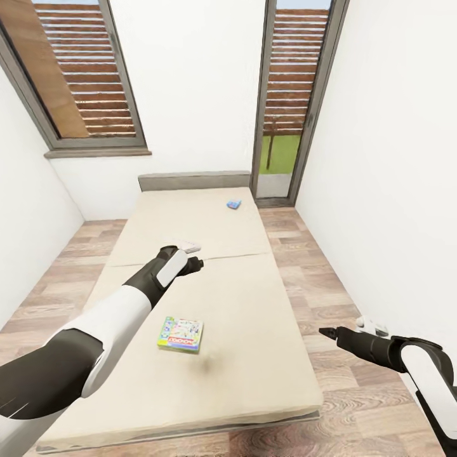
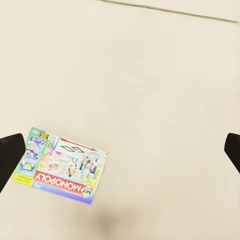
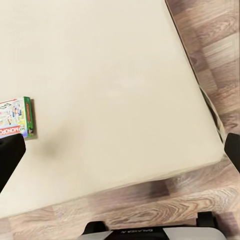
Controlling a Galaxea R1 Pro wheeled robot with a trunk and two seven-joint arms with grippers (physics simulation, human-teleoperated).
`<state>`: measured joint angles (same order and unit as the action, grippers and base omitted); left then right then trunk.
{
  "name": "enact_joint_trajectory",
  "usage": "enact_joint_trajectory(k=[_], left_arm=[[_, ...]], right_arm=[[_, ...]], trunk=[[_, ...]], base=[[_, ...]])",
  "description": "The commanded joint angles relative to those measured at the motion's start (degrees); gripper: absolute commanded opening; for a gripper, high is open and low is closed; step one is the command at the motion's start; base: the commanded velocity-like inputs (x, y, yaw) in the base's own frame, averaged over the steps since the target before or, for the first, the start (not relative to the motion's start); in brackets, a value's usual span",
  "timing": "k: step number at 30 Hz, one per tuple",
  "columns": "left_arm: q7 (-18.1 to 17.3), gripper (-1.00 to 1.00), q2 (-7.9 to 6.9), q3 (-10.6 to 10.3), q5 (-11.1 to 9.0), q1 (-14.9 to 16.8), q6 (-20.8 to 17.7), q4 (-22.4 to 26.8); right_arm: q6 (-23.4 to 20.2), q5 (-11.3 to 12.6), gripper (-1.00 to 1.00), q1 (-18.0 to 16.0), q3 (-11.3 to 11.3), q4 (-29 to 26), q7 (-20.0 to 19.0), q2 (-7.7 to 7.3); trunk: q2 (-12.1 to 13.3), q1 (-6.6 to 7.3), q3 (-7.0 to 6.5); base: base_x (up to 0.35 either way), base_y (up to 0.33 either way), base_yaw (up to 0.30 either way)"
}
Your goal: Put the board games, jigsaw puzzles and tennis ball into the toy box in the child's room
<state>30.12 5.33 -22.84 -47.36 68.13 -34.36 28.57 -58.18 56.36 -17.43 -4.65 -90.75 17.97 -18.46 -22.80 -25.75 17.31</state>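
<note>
**Two games on the bed, both claws empty**

From the head camera, the bed [image 1: 190,374] runs lengthwise away from the robot, its beige mattress bare but for two boxes. The multicoloured board game [image 1: 181,334] lies flat on the near half of the mattress, close to the middle. The small blue board game [image 1: 233,204] sits far off near the grey headboard [image 1: 193,181], toward the bed's right edge. The left arm reaches out over the mattress, and the left claw [image 1: 193,263] hangs above the near half, short of the seam between the two mattress halves, well apart from both boxes; I cannot tell from here how wide it stands. The right claw [image 1: 329,332] is held out over the mattress near the bed's near right corner, gripping nothing.

From the left wrist camera, the multicoloured box [image 2: 62,166] reads "MY MONOPOLY" and rests flat on the mattress below. The two dark fingertips [image 2: 10,157] sit at opposite edges of the picture, so the left claw is spread wide and empty.

From the right wrist camera, the near right corner of the bed [image 3: 210,150] shows with the floor [image 3: 215,45] beyond it, and one end of the Monopoly box [image 3: 17,117] peeks in. Its fingertips [image 3: 9,160] are likewise far apart, wide and empty.
</note>
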Motion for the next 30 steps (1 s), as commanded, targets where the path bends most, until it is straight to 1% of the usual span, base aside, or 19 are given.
enact_joint_trajectory(k=[1,18,30], left_arm=[[0.5,1.0,-0.05,-0.4,-0.6,0.1,0.0,0.1],[0.6,1.0,-0.13,-0.3,-0.5,0.0,0.0,0.0],[0.6,1.0,-0.23,-0.3,-0.5,0.0,0.0,-0.2]], right_arm=[[-0.2,0.6,1.0,-0.1,0.0,0.0,0.6,-0.01],[-0.2,0.6,1.0,-0.1,0.1,-0.1,0.5,0.21],[-0.1,0.6,1.0,-0.1,0.1,-0.1,0.5,0.39]], trunk=[[-0.1,-0.03,0.21],[-0.1,-0.03,1.81],[-0.1,-0.03,2.81]], base=[[0.0,0.0,-0.098],[0.0,0.0,-0.094],[0.0,0.0,0.007]])
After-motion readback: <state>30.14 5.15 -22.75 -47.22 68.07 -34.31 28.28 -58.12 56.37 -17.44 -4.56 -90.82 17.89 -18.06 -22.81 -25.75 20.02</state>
